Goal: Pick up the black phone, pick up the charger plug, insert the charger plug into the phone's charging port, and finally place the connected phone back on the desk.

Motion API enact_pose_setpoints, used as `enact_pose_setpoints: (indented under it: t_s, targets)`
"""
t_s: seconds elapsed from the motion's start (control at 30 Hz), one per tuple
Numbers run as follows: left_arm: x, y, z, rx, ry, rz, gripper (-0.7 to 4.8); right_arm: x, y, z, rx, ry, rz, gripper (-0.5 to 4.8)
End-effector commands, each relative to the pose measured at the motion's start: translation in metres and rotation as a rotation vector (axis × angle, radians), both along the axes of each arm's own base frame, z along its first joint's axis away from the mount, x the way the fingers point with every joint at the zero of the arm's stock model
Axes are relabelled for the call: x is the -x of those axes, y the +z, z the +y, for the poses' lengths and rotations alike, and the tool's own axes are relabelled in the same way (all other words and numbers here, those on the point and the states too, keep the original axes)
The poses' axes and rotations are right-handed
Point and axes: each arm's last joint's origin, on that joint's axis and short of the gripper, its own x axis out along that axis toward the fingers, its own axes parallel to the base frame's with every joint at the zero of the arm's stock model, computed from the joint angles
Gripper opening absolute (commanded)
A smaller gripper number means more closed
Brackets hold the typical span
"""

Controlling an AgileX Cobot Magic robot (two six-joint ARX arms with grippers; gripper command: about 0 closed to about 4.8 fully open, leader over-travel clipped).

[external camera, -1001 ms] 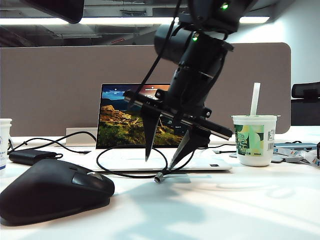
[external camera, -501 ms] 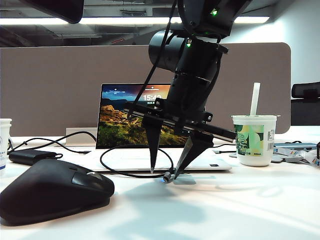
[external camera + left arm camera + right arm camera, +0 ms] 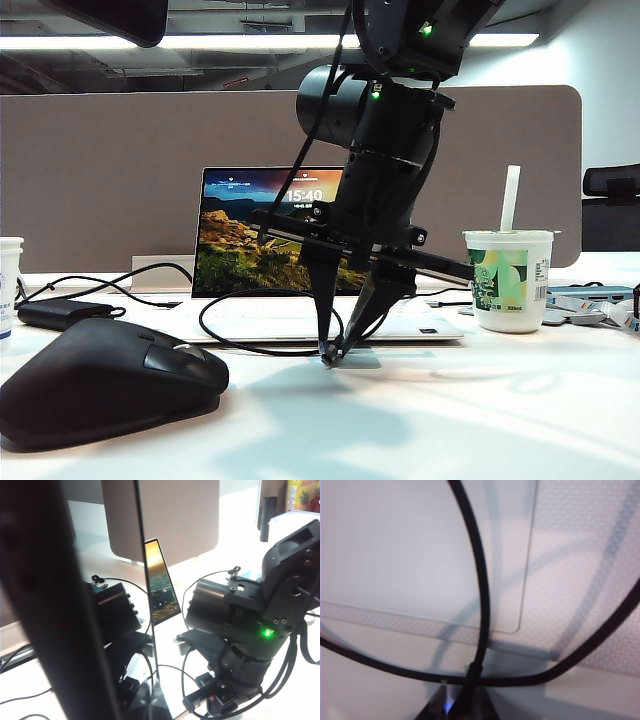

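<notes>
— Two grips? Why hold the black phone (image 3: 125, 645) off the desk (image 3: 450, 420)?
— Clamped tight in left gripper (image 3: 95, 680), probably to keep its port reachable. Farther back, right gripper (image 3: 332, 352) pinched narrow on charger plug (image 3: 471, 674), mid-desk, before laptop (image 3: 260, 240).

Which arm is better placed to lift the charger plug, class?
The right. The right gripper is down at the desk with its fingertips closing around the charger plug. The left gripper is shut, away from the plug.
</notes>
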Motion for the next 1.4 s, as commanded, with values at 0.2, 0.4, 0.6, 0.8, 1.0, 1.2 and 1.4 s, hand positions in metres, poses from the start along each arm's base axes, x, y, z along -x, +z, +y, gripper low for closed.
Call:
enact_pose_setpoints:
  t_s: [0.2,0.4,0.6,0.8,1.0,1.2,1.4]
  targets:
    - [0.001,0.006,0.001,0.036,-0.002,-0.026,-0.06,0.003,-0.012,-0.001,0.049,0.009,0.061,-0.09]
    - [0.001,0.006,0.001,0.035,-0.002,-0.025,-0.06,0.003,-0.011,0.0,0.025,0.029,0.069,-0.08]
    - [0.001,0.006,0.001,0.034,-0.002,-0.025,-0.06,0.007,0.007,-0.002,-0.048,0.089,0.06,-0.08]
    - [0.001,0.006,0.0,0.034,-0.029,-0.023,-0.06,0.013,0.05,-0.013,-0.16,0.141,-0.014,-0.08]
    - [0.003,0.005,-0.002,0.031,-0.113,-0.014,-0.06,0.023,0.101,-0.036,-0.281,0.189,-0.13,-0.08]
    - [0.003,0.003,-0.002,0.013,-0.133,0.0,-0.06,0.037,0.151,-0.068,-0.368,0.252,-0.308,-0.08]
    - [0.003,0.002,-0.002,0.008,-0.133,0.004,-0.06,0.05,0.188,-0.097,-0.455,0.244,-0.455,-0.07]
